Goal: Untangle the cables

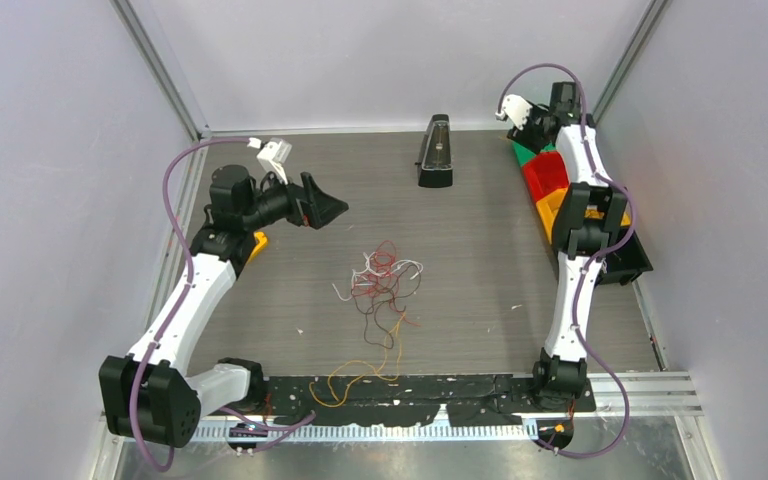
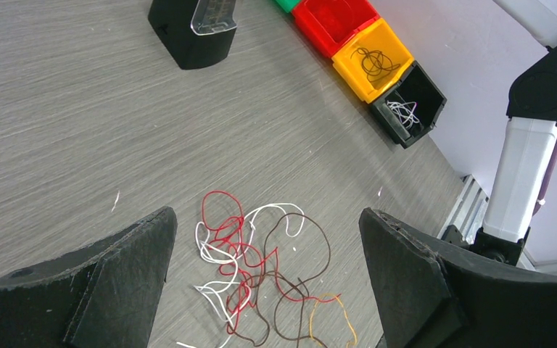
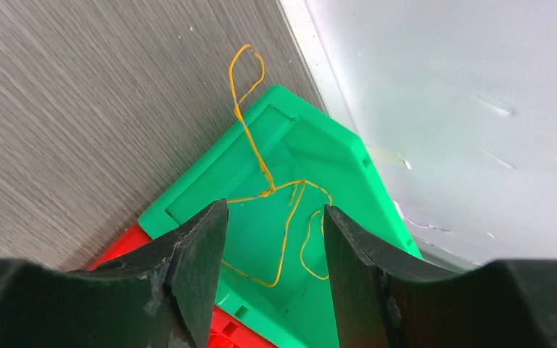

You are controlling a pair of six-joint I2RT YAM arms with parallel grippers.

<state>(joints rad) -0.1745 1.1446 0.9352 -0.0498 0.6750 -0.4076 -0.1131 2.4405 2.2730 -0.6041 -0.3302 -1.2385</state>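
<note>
A loose tangle of red, white and dark brown cables (image 1: 385, 278) lies mid-table, with an orange strand (image 1: 360, 375) trailing to the near edge. In the left wrist view the tangle (image 2: 250, 268) lies on the table below and between my open, empty left fingers. My left gripper (image 1: 332, 210) hovers to the tangle's upper left. My right gripper (image 1: 516, 112) is at the far right over the green bin (image 3: 319, 217), open, with a yellow cable (image 3: 279, 210) lying in the bin and hanging over its rim.
A row of bins stands at the far right: green (image 1: 522, 152), red (image 1: 545, 175), yellow (image 1: 552, 208) holding dark wire (image 2: 374, 61), black (image 2: 406, 109) holding white wire. A black stand (image 1: 436, 152) with a clear top sits at the back centre.
</note>
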